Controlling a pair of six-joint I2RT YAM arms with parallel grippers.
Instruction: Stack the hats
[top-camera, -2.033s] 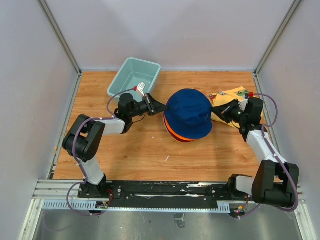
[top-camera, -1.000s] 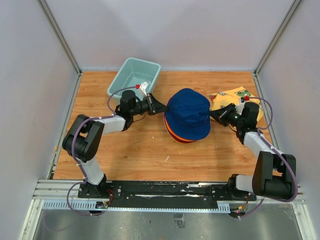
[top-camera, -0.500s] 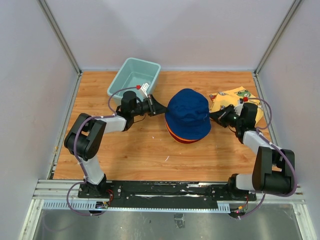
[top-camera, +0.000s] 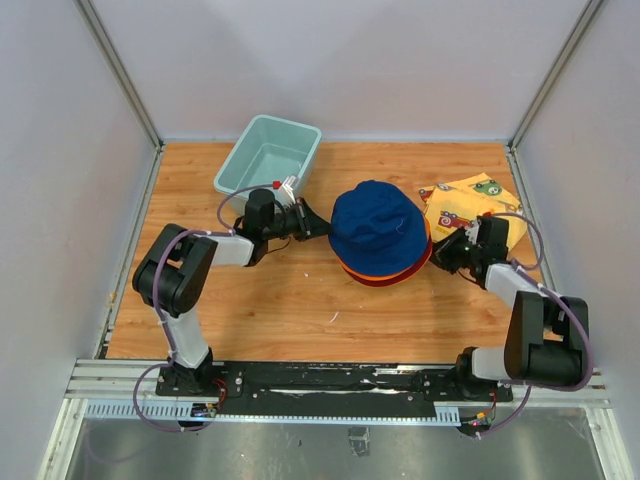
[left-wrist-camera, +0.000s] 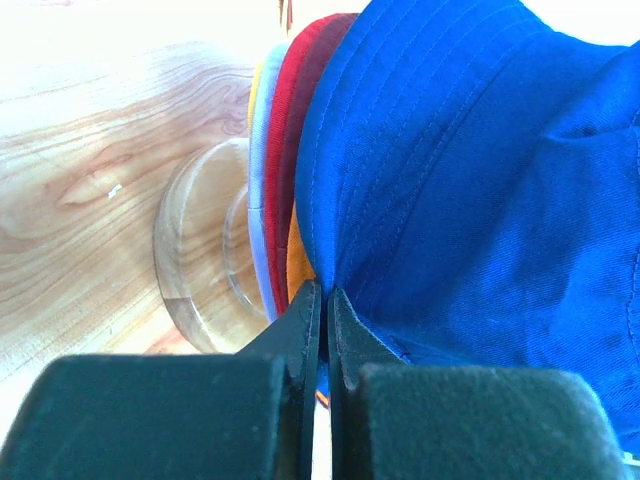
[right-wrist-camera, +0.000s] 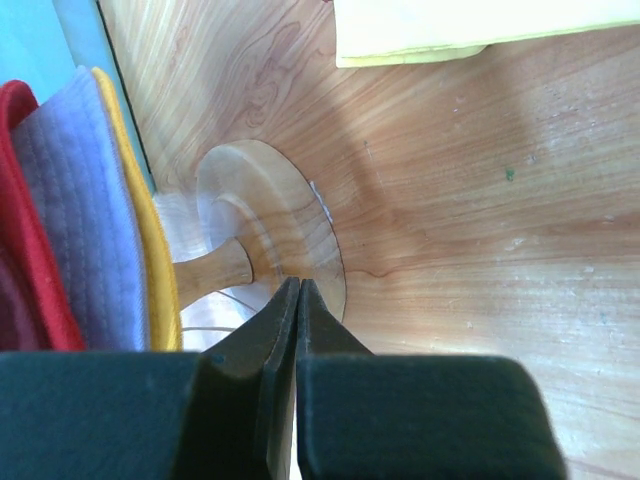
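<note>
Left gripper (left-wrist-camera: 322, 295): jaws pressed shut, tips right at the brim edge of the navy hat (left-wrist-camera: 480, 180). Couldn't tell whether any fabric was pinched between them; it looked more like a grip than a poke.

Right gripper (right-wrist-camera: 298, 285): jaws shut too, holding nothing. It sat low on the other side, tips aimed at the round base of the wooden stand (right-wrist-camera: 275, 225), under the brims of the yellow hat (right-wrist-camera: 135, 230) and lavender hat (right-wrist-camera: 70, 220).

The stack of hats (top-camera: 380, 262) sat on that stand mid-tabletop (top-camera: 300, 300), navy on top, with red, maroon and orange edges showing below. No loose hats anywhere I could see.

The teal tub (top-camera: 268, 152) stood behind the left arm, the car-print cloth (top-camera: 468, 198) behind the right.

My read: stacking looked done and this was the final squaring-up of brims. Next move needs the right gripper opening and closing again at the brims while the left stays put, with no snagging the navy brim and no bumping the stand base.
</note>
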